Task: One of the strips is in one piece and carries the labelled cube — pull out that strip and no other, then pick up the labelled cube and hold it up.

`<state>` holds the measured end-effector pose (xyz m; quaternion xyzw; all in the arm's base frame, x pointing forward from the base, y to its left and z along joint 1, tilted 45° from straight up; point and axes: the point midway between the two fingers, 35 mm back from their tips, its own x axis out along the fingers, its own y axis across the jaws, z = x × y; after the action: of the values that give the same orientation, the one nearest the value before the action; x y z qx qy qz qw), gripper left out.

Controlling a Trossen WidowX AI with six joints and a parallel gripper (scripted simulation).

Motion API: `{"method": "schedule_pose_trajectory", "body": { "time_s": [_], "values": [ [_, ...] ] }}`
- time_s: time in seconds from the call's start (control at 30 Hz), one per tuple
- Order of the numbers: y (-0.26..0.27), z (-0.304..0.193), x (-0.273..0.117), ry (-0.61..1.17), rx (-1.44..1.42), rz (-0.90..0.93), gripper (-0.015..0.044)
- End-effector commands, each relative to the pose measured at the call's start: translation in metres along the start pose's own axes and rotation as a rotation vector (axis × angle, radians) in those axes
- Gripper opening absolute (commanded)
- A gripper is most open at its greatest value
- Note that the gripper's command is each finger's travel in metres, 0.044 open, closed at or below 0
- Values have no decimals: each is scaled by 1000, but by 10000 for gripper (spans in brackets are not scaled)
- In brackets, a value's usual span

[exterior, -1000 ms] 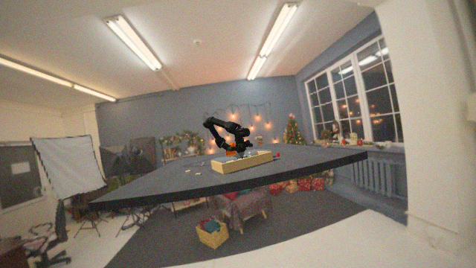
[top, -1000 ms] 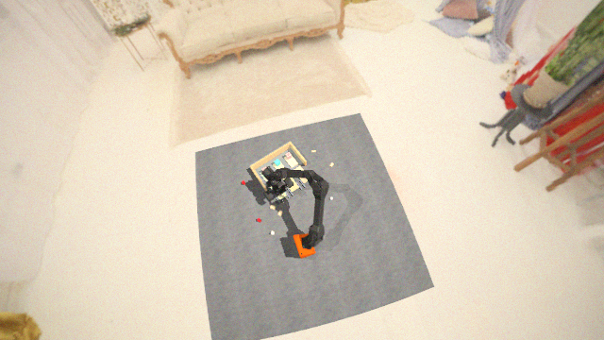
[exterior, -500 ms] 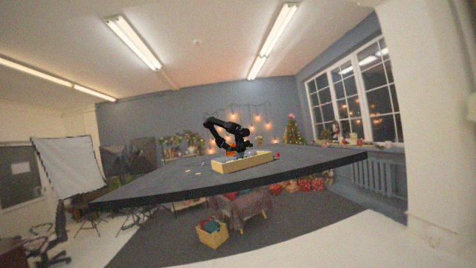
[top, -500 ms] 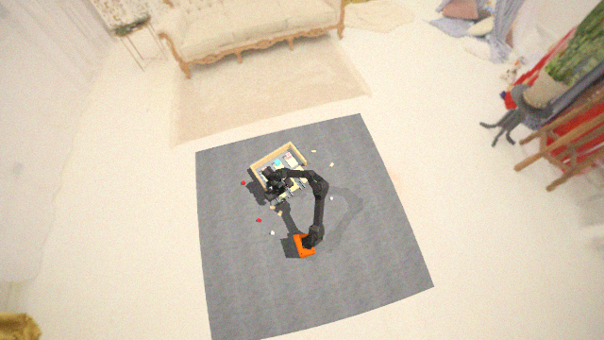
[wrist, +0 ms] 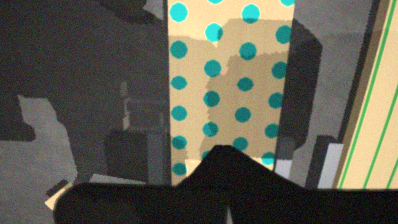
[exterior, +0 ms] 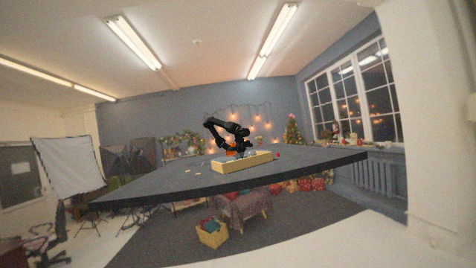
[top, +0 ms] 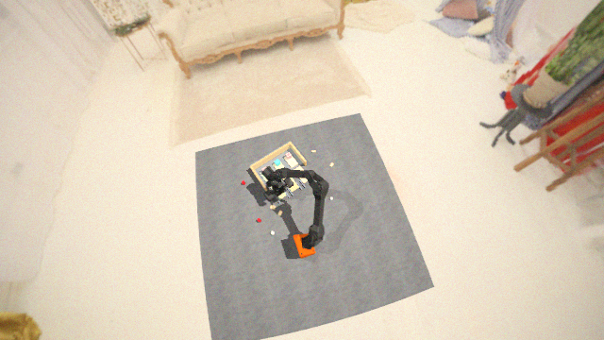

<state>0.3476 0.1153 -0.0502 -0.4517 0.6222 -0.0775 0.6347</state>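
Note:
A tan strip with teal dots runs up the middle of the wrist view. A tan strip with green lines lies to its right, with a gap between them. My gripper is shut and empty, low at the dotted strip's near part, over it in the wrist view; contact cannot be told. In the top view, a turquoise cube and a pale cube with a reddish mark stand toward the back of the walled tray. The arm hides much of the tray's left side. Labels and strip breaks are unreadable.
Pale upright guide pieces stand between the strips. Red bits, white bits and tan bits lie around the tray on the dark table. The orange arm base is in front.

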Motion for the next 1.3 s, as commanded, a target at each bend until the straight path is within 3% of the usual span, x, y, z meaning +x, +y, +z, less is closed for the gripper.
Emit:
{"method": "schedule_pose_trajectory", "body": {
  "time_s": [0.0,1.27],
  "values": [
    [-1,-1,3,4,-1,-6,0],
    [2,-49,5,6,-3,-6,0]
  ]
}}
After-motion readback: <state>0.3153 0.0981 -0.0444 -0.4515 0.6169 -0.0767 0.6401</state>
